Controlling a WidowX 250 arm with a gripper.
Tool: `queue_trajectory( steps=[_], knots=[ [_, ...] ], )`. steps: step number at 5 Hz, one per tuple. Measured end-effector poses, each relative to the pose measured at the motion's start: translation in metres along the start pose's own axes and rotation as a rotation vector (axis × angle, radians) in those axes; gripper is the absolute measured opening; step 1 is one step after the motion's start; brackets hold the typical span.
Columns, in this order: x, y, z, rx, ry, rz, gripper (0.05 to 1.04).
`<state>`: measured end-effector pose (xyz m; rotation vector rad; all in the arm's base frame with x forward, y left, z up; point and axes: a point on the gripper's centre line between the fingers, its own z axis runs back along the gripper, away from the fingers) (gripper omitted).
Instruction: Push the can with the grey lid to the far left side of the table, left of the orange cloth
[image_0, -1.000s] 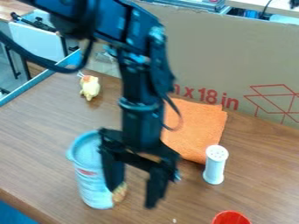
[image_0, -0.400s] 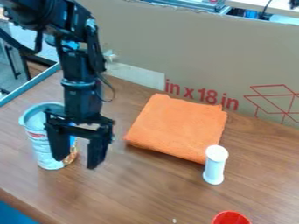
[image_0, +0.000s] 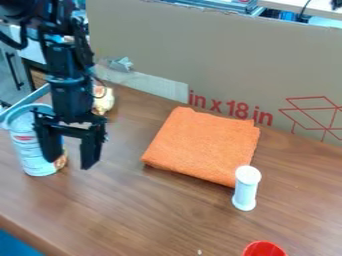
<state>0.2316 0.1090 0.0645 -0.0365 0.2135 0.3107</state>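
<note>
A black arm (image_0: 65, 60) with blocky joints, a black cable (image_0: 15, 45) looping at left, apparently a greyish collar (image_0: 65, 80), and a two-fingered black tool (image_0: 69, 163).

Looks like a lab or workshop corner here; a robot arm (image_0: 70, 95) stands over a wood-grain table (image_0: 127, 215); a big cardboard panel (image_0: 220, 65) walls off the back; beyond it, a cable (image_0: 304, 8) and more work surfaces (image_0: 322, 6) peek out.
</note>
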Motion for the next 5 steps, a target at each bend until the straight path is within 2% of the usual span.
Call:
queue_trajectory(
  steps=[1,2,3,4,5],
  knots=[
    [-0.004,0.017,0.006,0.018,0.014,0.045,1.0],
    [-0.01,0.014,0.028,0.012,-0.044,0.03,1.0],
    [-0.022,-0.009,0.043,-0.019,-0.081,-0.035,1.0],
    [-0.036,-0.044,0.052,-0.014,-0.097,-0.179,1.0],
    [-0.048,-0.066,0.064,0.013,-0.136,-0.269,1.0]
  ],
)
